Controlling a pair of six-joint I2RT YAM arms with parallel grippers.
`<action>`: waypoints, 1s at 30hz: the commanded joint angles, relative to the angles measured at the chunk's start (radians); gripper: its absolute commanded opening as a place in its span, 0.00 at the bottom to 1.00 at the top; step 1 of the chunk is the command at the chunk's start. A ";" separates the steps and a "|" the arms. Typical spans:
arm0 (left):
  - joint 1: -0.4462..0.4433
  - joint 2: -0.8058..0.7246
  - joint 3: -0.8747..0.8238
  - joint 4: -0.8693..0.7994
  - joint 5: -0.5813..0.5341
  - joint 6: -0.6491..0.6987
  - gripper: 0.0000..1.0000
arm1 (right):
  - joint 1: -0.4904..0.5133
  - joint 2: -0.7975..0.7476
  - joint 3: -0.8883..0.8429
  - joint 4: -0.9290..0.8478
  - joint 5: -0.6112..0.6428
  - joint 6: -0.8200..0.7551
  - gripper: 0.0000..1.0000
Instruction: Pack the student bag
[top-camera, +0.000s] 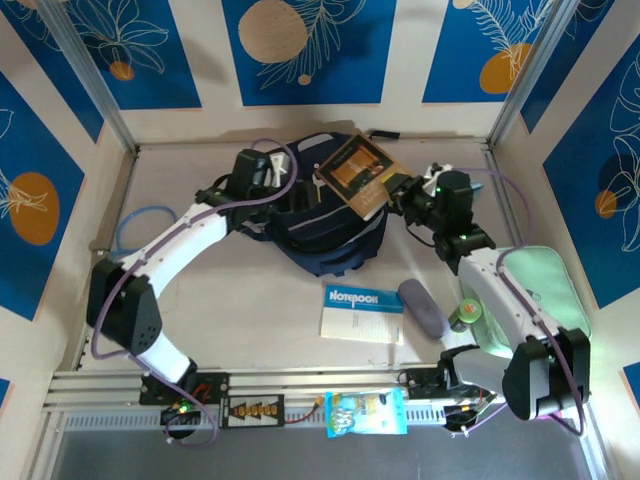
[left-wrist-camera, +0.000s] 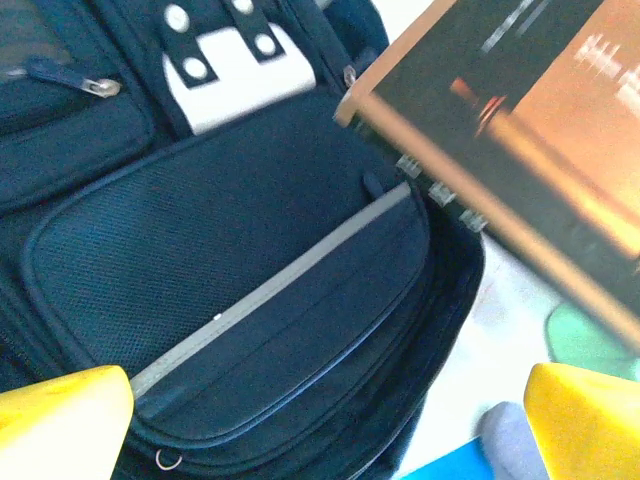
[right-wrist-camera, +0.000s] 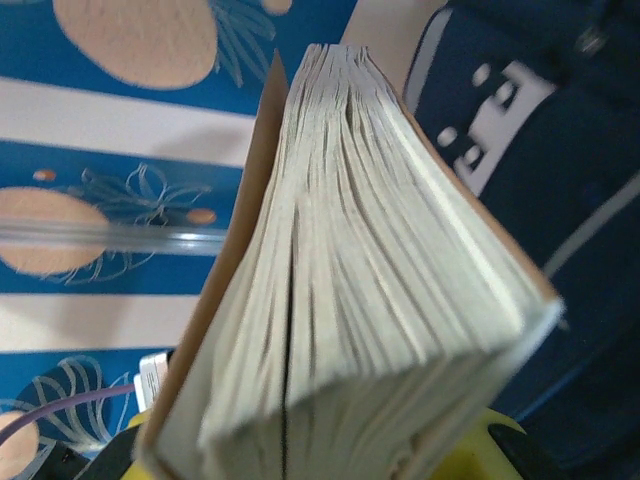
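Observation:
The student bag (top-camera: 325, 235), dark navy with a grey trim stripe, lies at the back middle of the table. My right gripper (top-camera: 408, 195) is shut on a thick brown-covered book (top-camera: 358, 172) and holds it tilted over the bag's top right. In the right wrist view the book's page edges (right-wrist-camera: 380, 300) run up from the gripper (right-wrist-camera: 330, 462), with the bag (right-wrist-camera: 570, 220) to the right. My left gripper (top-camera: 262, 178) hangs over the bag's left side. Its yellow fingers (left-wrist-camera: 62, 422) stand wide apart, open and holding nothing, above the bag's front pocket (left-wrist-camera: 230, 260). The book (left-wrist-camera: 520, 130) shows at upper right.
A blue-and-white notebook (top-camera: 363, 313) and a grey pouch (top-camera: 423, 308) lie in front of the bag. A mint-green zip case (top-camera: 545, 290) and a green can (top-camera: 467, 312) sit by the right arm. A blue cable loop (top-camera: 140, 228) lies at left, a blue snack pack (top-camera: 365, 412) on the front rail.

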 joint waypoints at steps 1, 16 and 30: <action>-0.039 0.090 0.090 -0.136 -0.093 0.235 1.00 | -0.071 -0.078 -0.019 -0.144 0.005 -0.097 0.05; -0.130 0.438 0.412 -0.342 0.020 0.613 0.74 | -0.320 -0.255 -0.137 -0.325 -0.103 -0.116 0.06; -0.129 0.562 0.541 -0.464 -0.043 0.671 0.72 | -0.354 -0.298 -0.125 -0.333 -0.135 -0.104 0.06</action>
